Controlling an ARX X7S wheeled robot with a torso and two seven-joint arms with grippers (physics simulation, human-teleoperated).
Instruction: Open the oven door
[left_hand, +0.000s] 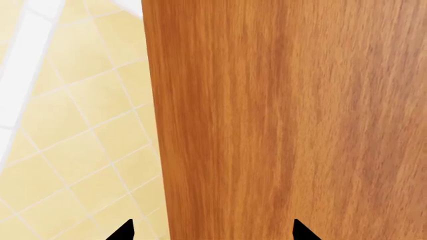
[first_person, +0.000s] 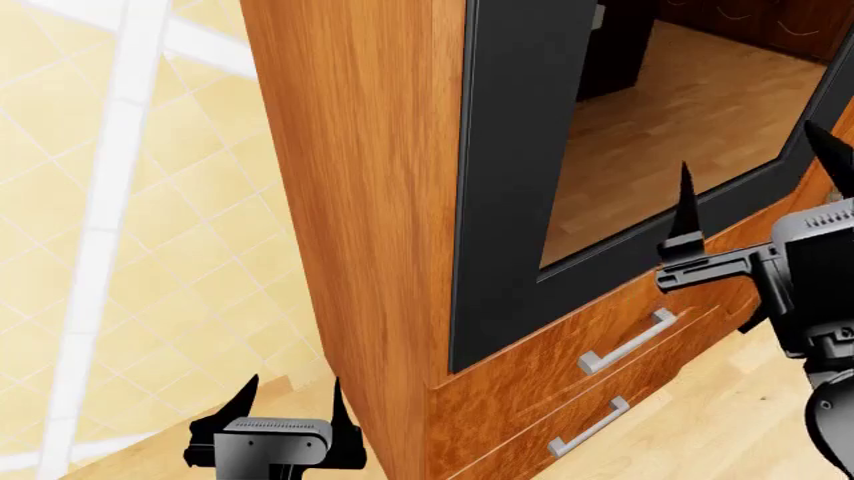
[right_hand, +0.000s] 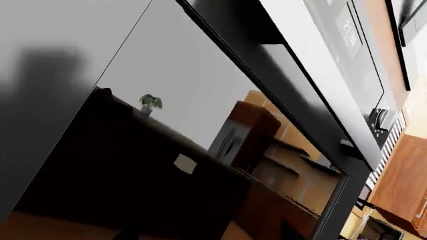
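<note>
Both grippers are black-bodied, with grey ribbed plates and pointed black jaws.

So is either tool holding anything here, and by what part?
No. The left tool is open beside the wooden cabinet; the right tool is open before the oven door, touching nothing.

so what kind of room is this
Most likely a home kitchen: a built-in oven door set in a tall wooden cabinet, wooden drawers beneath it, and a yellow tiled wall.
</note>
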